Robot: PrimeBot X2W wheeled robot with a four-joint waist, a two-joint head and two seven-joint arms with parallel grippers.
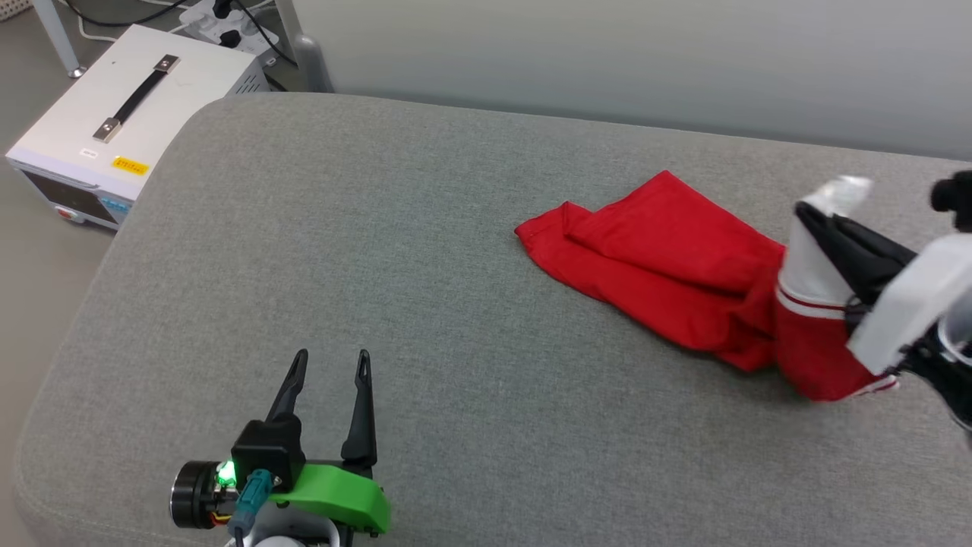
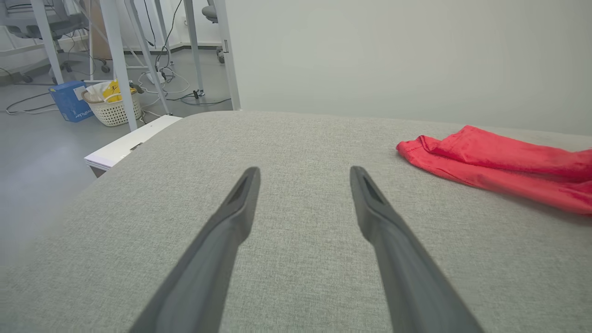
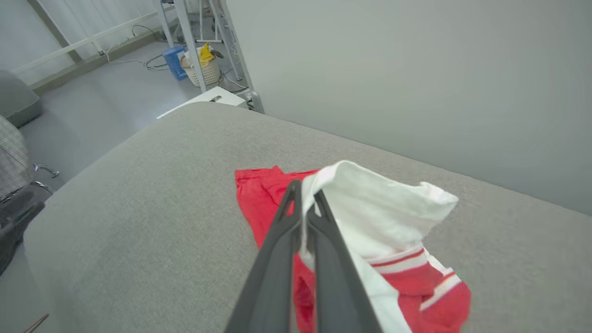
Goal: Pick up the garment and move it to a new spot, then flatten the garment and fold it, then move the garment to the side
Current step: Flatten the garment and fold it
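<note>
Pinching the red T-shirt [image 3: 259, 194] by its white sleeve [image 3: 384, 208] with the closed right gripper [image 3: 305, 203]; holding that sleeve bunched above the grey cushion [image 3: 138, 208]; leaving the rest crumpled beyond; spotting a basket [image 3: 206, 74] on the floor [image 3: 101, 101].

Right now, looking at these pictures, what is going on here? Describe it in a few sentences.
The robot's right claw is shut on the white sleeve of the red garment, holding that end up while the rest lies crumpled on the grey cushion. The left claw hangs open over bare cushion, apart from the garment.

Garment [image 2: 499, 162] cropped (left wrist view).
</note>
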